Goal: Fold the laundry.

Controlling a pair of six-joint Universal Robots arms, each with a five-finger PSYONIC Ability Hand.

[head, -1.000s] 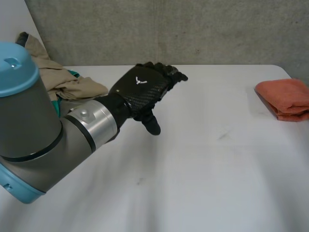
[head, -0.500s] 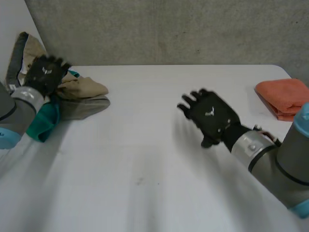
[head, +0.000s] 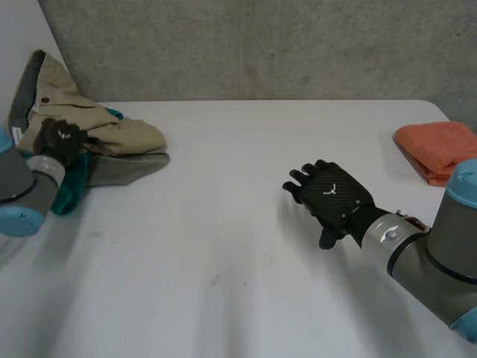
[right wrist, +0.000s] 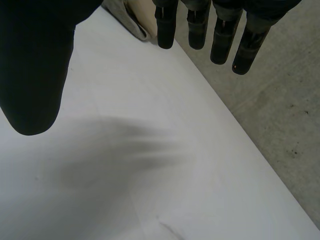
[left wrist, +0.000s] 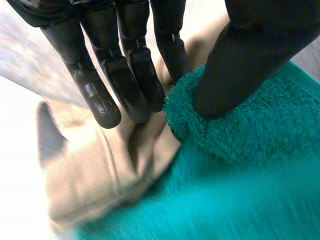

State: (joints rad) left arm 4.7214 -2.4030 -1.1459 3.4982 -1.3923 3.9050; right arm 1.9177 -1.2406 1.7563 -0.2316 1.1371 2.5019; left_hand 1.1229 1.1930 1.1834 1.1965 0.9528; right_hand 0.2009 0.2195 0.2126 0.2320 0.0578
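White table (head: 223,253) before a grey concrete wall (head: 261,45). At the far left corner, laundry: tan garment (head: 127,134), perhaps trousers, over teal towel (head: 74,190). Folded orange cloth (head: 440,153) at the right edge. Left hand (head: 61,140) on the pile. From its wrist: straight fingers (left wrist: 107,107) on tan, thumb pressed into teal, gripping nothing. Right hand (head: 332,200) spread above bare table, empty.

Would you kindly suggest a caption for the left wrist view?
Left hand with fingers touching the beige garment and thumb on the teal towel.

Table (head: 223,246) middle bare — clothes pile (head: 119,145) leftward.
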